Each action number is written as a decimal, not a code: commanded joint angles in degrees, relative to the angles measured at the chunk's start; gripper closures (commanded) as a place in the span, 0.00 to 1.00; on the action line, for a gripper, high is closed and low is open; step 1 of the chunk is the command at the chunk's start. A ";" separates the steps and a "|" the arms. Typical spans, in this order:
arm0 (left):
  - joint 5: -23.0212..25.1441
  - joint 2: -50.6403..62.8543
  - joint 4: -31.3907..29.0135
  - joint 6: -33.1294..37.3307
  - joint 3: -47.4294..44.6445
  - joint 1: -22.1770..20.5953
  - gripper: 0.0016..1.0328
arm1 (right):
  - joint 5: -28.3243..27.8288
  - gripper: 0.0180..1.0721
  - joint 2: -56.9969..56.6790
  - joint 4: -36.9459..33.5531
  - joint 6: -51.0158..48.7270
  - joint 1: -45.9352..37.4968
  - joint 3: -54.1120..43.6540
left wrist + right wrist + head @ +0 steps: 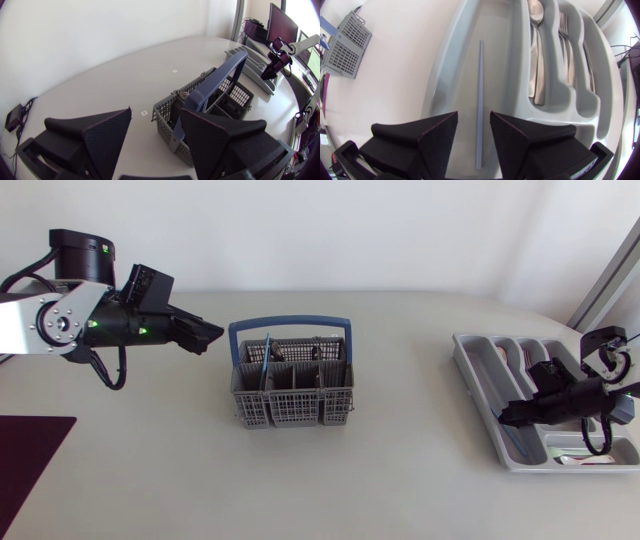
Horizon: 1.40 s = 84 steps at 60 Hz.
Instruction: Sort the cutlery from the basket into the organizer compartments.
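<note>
The grey cutlery basket (pixel 290 392) with a blue handle (pixel 290 326) stands mid-table, with a few pieces upright in its back cells. At the right lies the grey organizer (pixel 470 355). My right gripper (pixel 510 418) hangs low over its long left compartment, open. In the right wrist view a thin blue stick (pixel 480 90) lies flat in that compartment (pixel 440 75) and runs into the gap of the right gripper (pixel 473 131), with neither finger touching it. My left gripper (pixel 212 335) hovers left of the basket, open and empty (pixel 156 114), with the basket (pixel 167 117) ahead.
Spoons (pixel 536 50) and forks (pixel 565 35) lie in the organizer's neighbouring compartments. A dark maroon mat (pixel 30 460) covers the table's front left corner. The organizer sits close to the table's right edge.
</note>
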 commanded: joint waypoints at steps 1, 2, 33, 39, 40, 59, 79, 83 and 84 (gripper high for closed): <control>-0.08 1.52 0.58 0.92 2.26 0.56 0.34 | 0.49 0.39 -5.99 0.02 1.31 2.06 -2.74; -0.08 1.79 0.58 0.92 2.43 0.56 0.34 | 0.41 0.39 -6.95 -0.25 1.31 2.50 -3.00; 9.50 10.31 -0.83 -0.14 8.58 5.04 0.92 | -3.37 0.91 -25.76 -1.65 7.64 33.52 -7.84; 11.17 12.60 -1.70 0.13 10.61 4.95 0.97 | -3.28 0.93 -23.21 0.55 9.49 38.27 -6.78; 11.35 13.04 -1.88 0.22 10.87 4.78 0.97 | -3.28 0.93 -22.77 0.90 9.84 38.80 -6.61; 15.13 19.98 -7.24 3.29 16.67 2.40 0.97 | -2.58 0.94 -12.67 6.17 14.67 51.89 -0.63; 22.16 20.42 -13.04 7.60 16.85 1.08 0.97 | 0.23 0.94 -3.88 11.18 16.08 55.59 3.32; 23.13 19.72 -14.45 8.74 16.49 1.08 0.97 | 1.73 0.94 -3.17 11.62 16.08 55.41 4.29; 23.30 19.37 -15.06 9.36 16.32 1.00 0.97 | 2.08 0.94 -3.00 11.80 16.16 55.23 4.64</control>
